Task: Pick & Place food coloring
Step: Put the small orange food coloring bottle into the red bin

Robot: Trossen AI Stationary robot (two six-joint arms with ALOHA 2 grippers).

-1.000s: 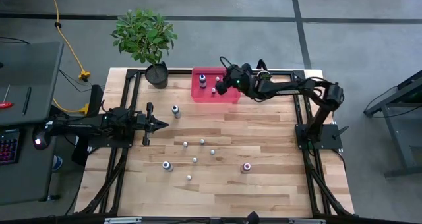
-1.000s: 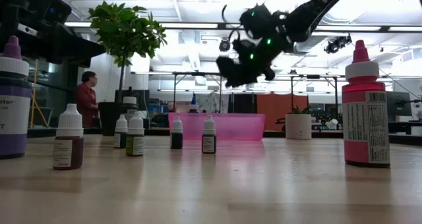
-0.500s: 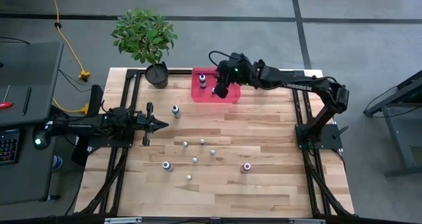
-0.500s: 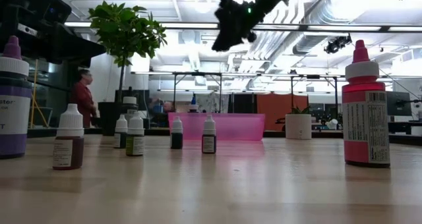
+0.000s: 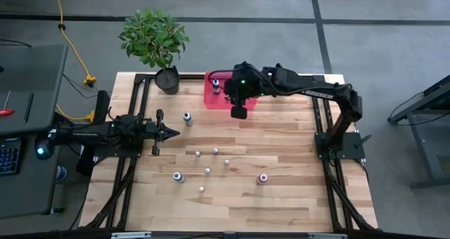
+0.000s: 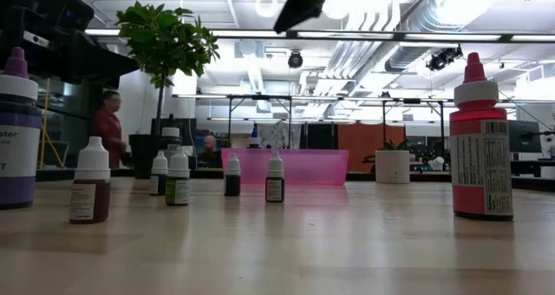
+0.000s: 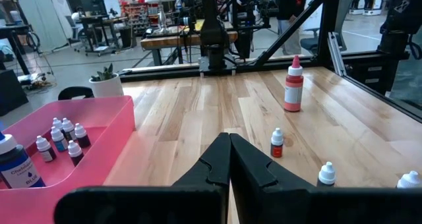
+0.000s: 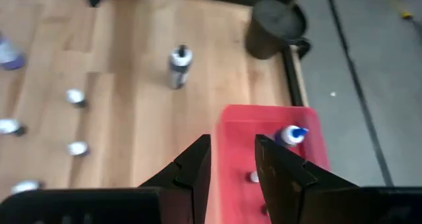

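Note:
Several small food coloring bottles stand upright on the wooden table (image 5: 281, 147): a larger one (image 5: 187, 118), whitish ones (image 5: 207, 171) and a red one (image 5: 262, 177) (image 6: 481, 139). More stand in the pink bin (image 5: 214, 98), among them a blue-capped one (image 8: 290, 134). My right gripper (image 5: 239, 112) (image 8: 232, 141) hangs high over the bin's near edge. It is open with nothing between its fingers, and it slants down. My left gripper (image 5: 172, 132) (image 7: 229, 137) rests shut at the table's left, pointing level.
A dark pot with a leafy plant (image 5: 167, 79) stands at the far left corner beside the bin. A small white plant pot (image 7: 105, 84) shows at the table's far edge. Black frame rails (image 5: 320, 126) run along the table's edges. Bare wood lies right of the bottles.
My right gripper has risen from just above the pink bin to high over it. It has drifted toward the table's near edge, and has swung from pointing toward the table's left to pointing toward the near edge. No bottle has moved.

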